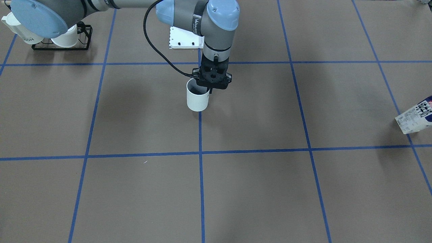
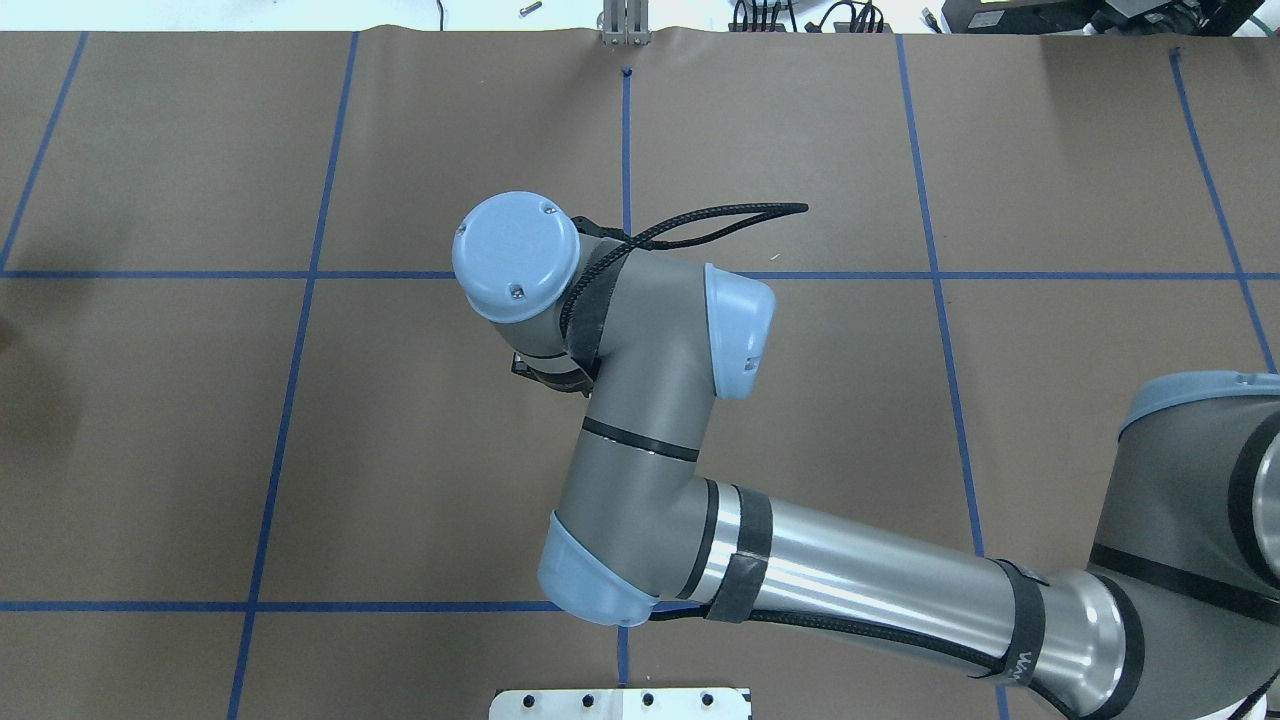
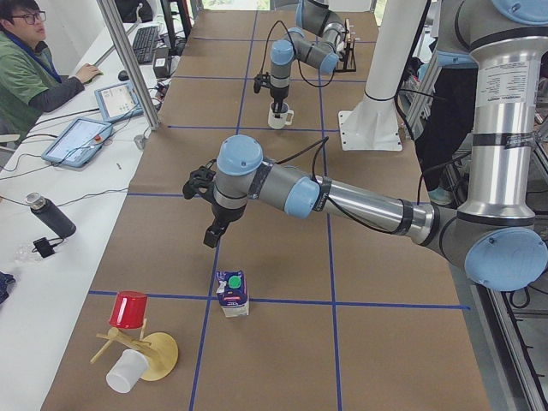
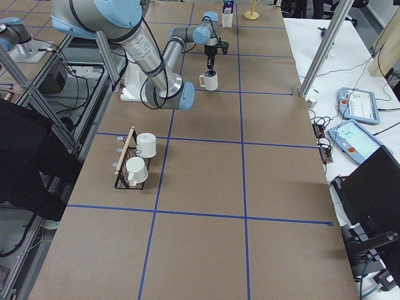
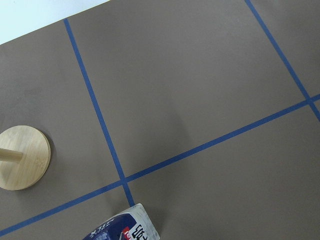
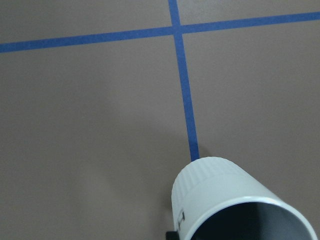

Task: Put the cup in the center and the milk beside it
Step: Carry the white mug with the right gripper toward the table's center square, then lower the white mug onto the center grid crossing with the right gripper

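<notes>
The cup (image 1: 197,99), plain white with a dark inside, is held over the middle stretch of the brown table (image 1: 256,111), above a blue tape line. My right gripper (image 1: 210,90) points straight down at the cup's rim and is shut on it, one finger inside. The cup also shows in the right wrist view (image 6: 230,205). The milk (image 3: 231,293) stands upright far off at my left end of the table, at the right edge of the front view (image 1: 416,116). My left gripper (image 3: 210,235) hangs above and beside the milk; I cannot tell whether it is open.
A black rack (image 1: 62,44) with two white cups stands at my right end. A wooden stand (image 3: 141,351) with a red cup and a white cup is near the milk. A white mount plate (image 1: 185,38) lies behind the cup. An operator (image 3: 26,68) sits beside the table.
</notes>
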You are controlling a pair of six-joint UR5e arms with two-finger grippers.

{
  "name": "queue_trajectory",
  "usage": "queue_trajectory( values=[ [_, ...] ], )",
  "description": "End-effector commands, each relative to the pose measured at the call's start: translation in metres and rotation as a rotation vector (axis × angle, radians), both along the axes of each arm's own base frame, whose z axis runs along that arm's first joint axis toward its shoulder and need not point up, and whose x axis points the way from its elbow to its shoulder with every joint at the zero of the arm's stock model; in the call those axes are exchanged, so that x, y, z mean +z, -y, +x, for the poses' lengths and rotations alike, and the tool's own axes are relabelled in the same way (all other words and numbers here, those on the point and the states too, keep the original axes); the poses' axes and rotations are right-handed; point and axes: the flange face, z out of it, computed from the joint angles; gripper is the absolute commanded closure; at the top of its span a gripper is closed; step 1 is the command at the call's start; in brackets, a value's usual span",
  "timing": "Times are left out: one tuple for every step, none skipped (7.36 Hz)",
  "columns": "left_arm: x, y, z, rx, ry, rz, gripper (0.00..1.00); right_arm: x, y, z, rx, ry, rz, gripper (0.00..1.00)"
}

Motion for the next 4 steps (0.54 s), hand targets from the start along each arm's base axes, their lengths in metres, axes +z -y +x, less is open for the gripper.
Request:
queue_trajectory(
  values=[
    [0.0030, -0.0028, 0.0001, 0.000, 0.000, -0.006, 0.01, -0.0021, 0.0001, -0.0032, -0.012, 0.014, 0.012, 1.00],
    [0.0059, -0.0056, 0.0001, 0.000, 0.000, -0.012, 0.01, -0.0012, 0.0000, -0.0034, -0.013, 0.014, 0.011, 1.00],
    [0.0056, -0.0053, 0.0001, 0.000, 0.000, -0.005, 0.01, -0.0001, -0.0001, -0.0035, -0.014, 0.013, 0.009, 1.00],
    [0.0081, -0.0058, 0.0001, 0.000, 0.000, -0.002, 0.01, -0.0001, -0.0001, -0.0035, -0.015, 0.013, 0.010, 1.00]
  ],
)
